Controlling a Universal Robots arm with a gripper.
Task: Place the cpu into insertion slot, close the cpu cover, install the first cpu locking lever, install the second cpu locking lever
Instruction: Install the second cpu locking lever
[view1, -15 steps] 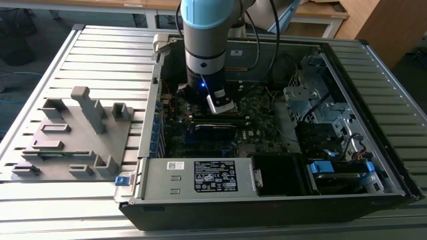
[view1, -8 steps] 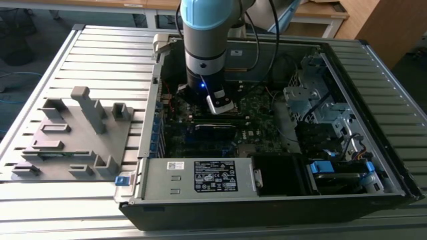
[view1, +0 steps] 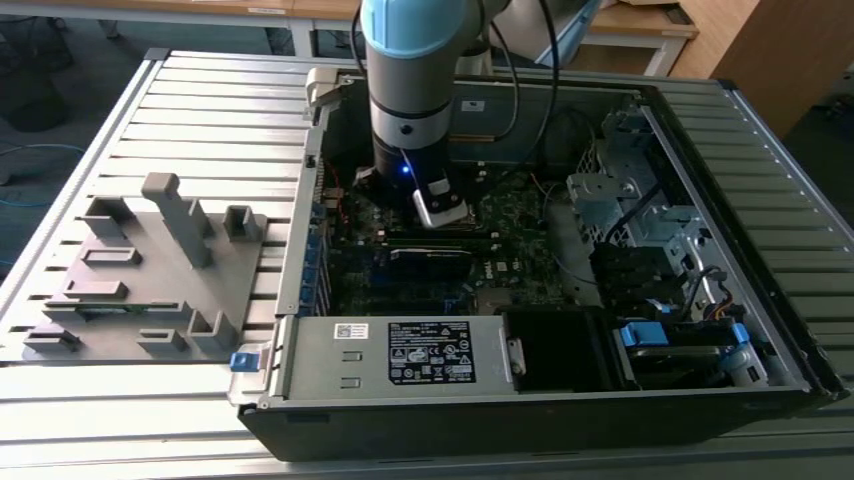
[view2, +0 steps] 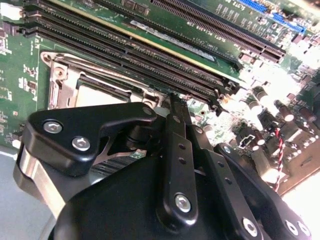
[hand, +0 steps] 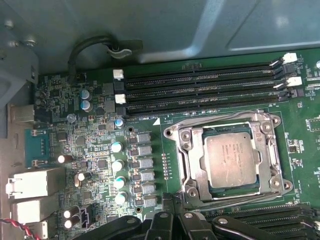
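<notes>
The cpu (hand: 232, 160), a dull silvery square, lies flat in the insertion slot (hand: 196, 172) on the green motherboard. The cpu cover (hand: 272, 150), a silver frame, lies down around the chip's edges. A thin lever rod (hand: 220, 120) runs along one side of the frame. My gripper (hand: 175, 212) hovers at the socket's edge, its black fingers (hand: 161, 220) pressed together with nothing seen between them. In the second wrist view the gripper (view2: 174, 107) points at the socket's corner, with the cpu (view2: 97, 92) and cover (view2: 62, 70) partly hidden behind the linkage. In the exterior view the gripper (view1: 441, 212) reaches into the open computer case.
Long black memory slots (hand: 200, 90) run beside the socket, with capacitors (hand: 117, 165) and rear ports (hand: 35, 182) nearby. A power supply box (view1: 394, 355) and drive cage (view1: 627, 200) fill the case. A grey fixture plate (view1: 140, 270) sits at the exterior view's left.
</notes>
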